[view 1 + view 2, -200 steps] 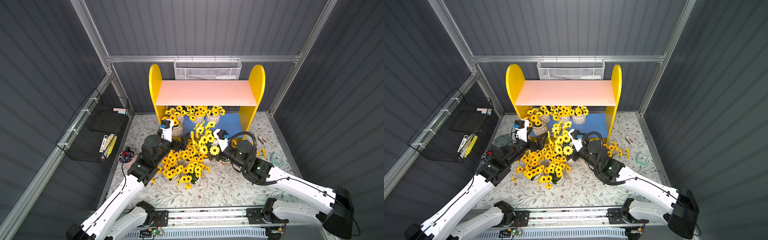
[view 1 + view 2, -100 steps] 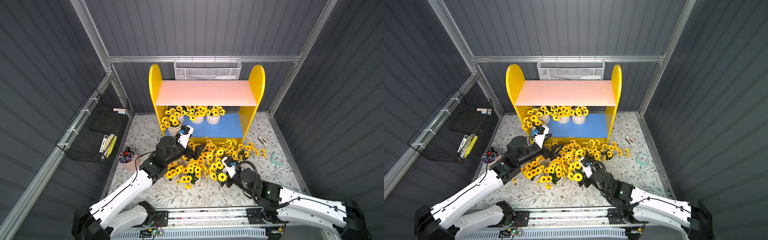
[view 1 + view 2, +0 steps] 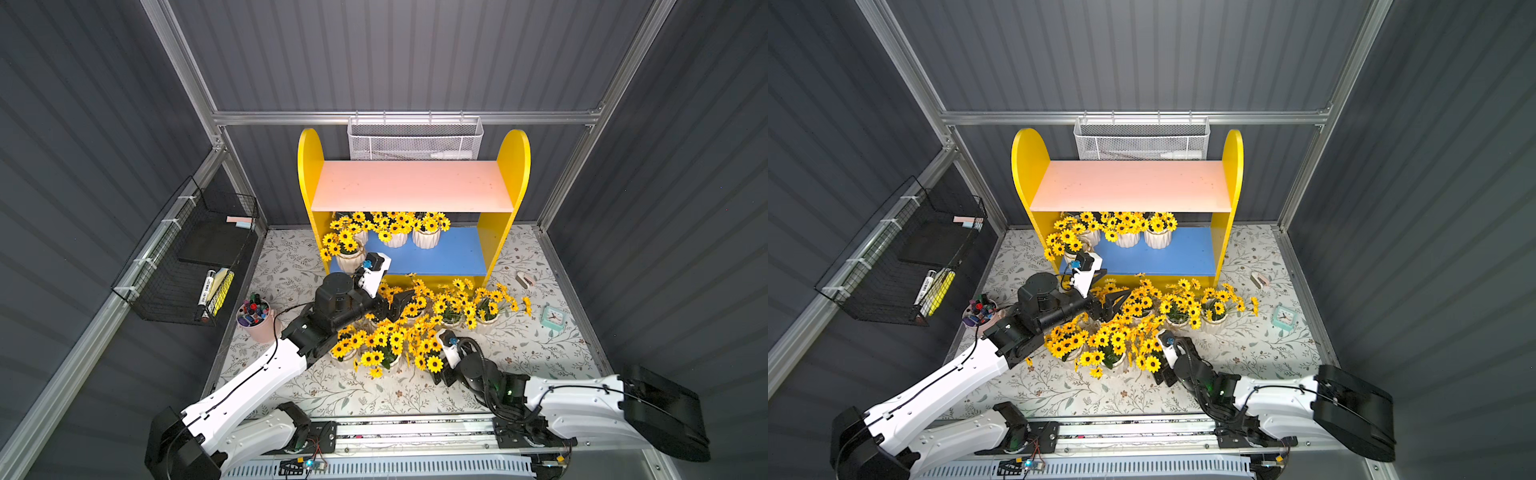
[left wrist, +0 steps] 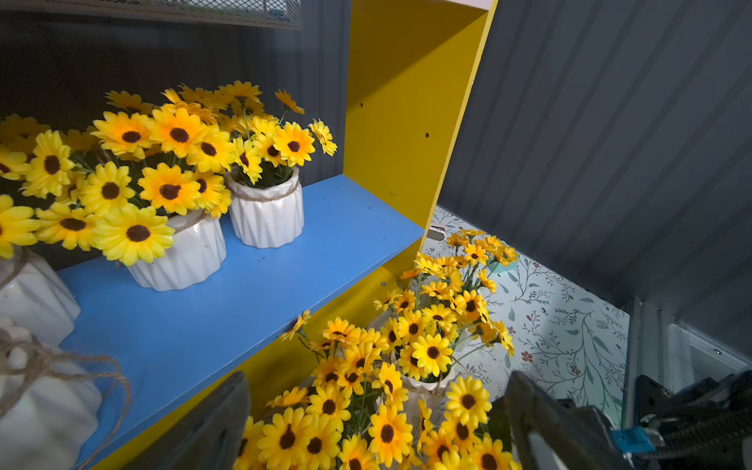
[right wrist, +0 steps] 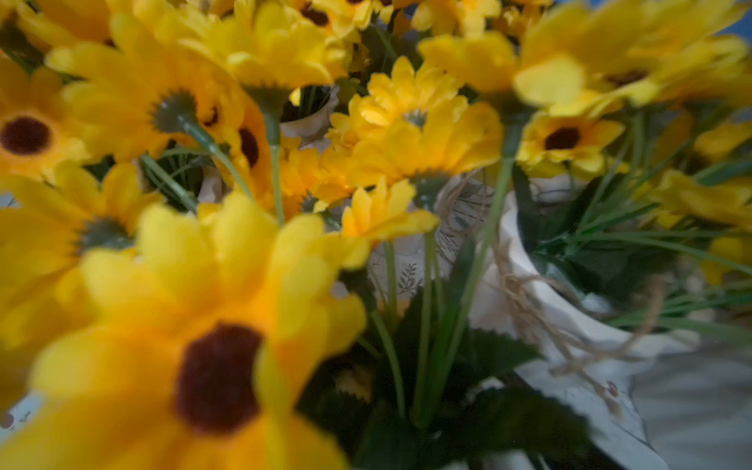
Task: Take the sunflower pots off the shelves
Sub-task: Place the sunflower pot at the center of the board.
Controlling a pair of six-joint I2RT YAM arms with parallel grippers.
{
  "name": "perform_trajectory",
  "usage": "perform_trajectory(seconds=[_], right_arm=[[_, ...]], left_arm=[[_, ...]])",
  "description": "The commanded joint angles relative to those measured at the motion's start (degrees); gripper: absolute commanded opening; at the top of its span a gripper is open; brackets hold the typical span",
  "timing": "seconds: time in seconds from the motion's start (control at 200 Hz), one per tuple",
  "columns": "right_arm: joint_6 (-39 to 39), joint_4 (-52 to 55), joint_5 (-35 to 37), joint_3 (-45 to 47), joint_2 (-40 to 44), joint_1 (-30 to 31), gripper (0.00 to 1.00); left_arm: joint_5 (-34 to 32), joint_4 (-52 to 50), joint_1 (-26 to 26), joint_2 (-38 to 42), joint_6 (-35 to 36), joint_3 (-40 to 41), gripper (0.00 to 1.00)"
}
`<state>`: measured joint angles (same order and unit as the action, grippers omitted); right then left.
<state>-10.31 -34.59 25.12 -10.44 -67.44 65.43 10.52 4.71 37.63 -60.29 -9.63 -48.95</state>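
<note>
**Four sunflower pots on the lower shelf board, more grouped on the desk**

I read four sunflower pots [image 3: 395, 239] upright on the blue board [image 3: 453, 257] of the shelves [image 3: 513, 174], long axis vertical, blooms up: three in a row at the back left, one at the front edge beside the left side panel. More pots stand bunched on the desk [image 3: 540, 357] just in front of the shelves (some stems lean outward). The left arm [image 3: 266, 370] reaches in from the rail with its wrist level. The left gripper [image 3: 401, 300] points rightward over that group, jaws apart, holding nothing. The right arm [image 3: 582, 403] lies low and folded. The right gripper [image 3: 438, 374] is buried in blooms, its jaws at least partly apart, but I cannot tell whether it holds a pot. Open room: the board's right half and the desk strip by the rail.
</note>
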Motion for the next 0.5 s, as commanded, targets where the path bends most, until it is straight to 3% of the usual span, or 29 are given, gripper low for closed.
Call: perform_trajectory(seconds=[0.0, 0.21, 0.345, 0.495], right_arm=[[1.18, -15.33, 3.17, -1.29, -5.38, 1.67, 0.00], [-0.61, -21.46, 2.47, -1.34, -13.29, 2.77, 0.00], [0.01, -29.31, 3.66, -3.54, -23.88, 6.34, 0.00], [1.61, -36.83, 10.87, -6.60, -33.81, 9.46, 0.00]], left_arm=[[-1.57, 0.83, -0.10, 1.47, 1.37, 1.10, 0.99], [-2.35, 0.62, -0.10, 2.47, 1.44, 1.26, 0.99], [-2.25, 0.32, -0.10, 2.64, 1.89, 1.20, 1.00], [-2.71, 0.11, -0.09, 3.63, 2.22, 1.27, 0.99]])
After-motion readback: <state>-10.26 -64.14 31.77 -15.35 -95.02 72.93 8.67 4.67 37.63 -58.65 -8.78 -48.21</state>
